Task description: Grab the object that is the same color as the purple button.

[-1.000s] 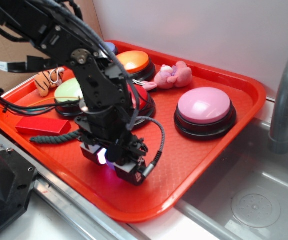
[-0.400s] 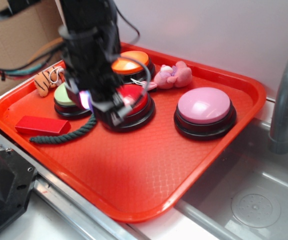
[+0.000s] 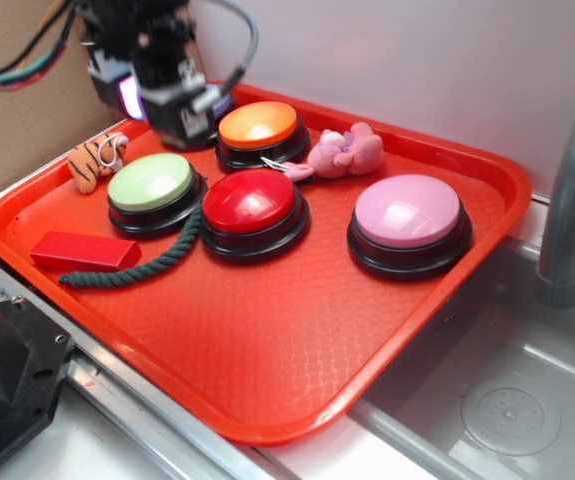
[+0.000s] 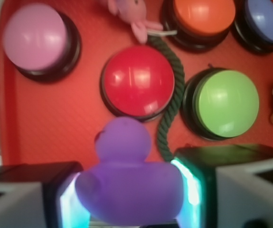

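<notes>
The object, a small glossy purple lumpy toy (image 4: 127, 180), fills the bottom of the wrist view, and my gripper (image 4: 129, 202) is shut on it with a lit pad on each side. In the exterior view the gripper (image 3: 162, 100) hangs high in front of the back left corner of the red tray (image 3: 297, 350), with the toy showing as a purple glow (image 3: 128, 97). The purple button (image 4: 265, 19) sits at the top right of the wrist view, beside the orange button (image 4: 203, 14). The exterior view hides it behind the gripper.
On the tray stand a pink button (image 3: 408, 212), a red button (image 3: 254, 200), a green button (image 3: 150, 182) and an orange button (image 3: 258, 123). A pink plush (image 3: 347, 150), a tiger toy (image 3: 95, 160), a red block (image 3: 85, 250) and a green rope (image 3: 137, 268) lie around them. A sink (image 3: 507, 400) and faucet (image 3: 572, 200) are at right.
The gripper has risen from the tray's front, carrying the purple toy with it. The buttons it covered now show.
</notes>
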You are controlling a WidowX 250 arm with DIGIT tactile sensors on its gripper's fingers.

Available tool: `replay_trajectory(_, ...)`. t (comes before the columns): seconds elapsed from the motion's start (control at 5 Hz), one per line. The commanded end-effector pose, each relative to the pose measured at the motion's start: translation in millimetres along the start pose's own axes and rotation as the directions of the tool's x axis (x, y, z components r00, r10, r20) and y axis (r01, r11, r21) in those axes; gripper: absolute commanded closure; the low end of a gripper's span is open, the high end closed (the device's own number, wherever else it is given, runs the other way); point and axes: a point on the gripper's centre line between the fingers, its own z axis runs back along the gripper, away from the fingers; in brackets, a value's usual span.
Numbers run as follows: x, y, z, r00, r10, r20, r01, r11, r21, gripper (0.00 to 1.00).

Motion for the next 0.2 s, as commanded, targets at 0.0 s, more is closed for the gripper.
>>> replay_trajectory(0.0, 7.6, 3.3, 15.4, 0.998, 0.048, 0.051, -0.047, 0.999, -0.014, 1.0)
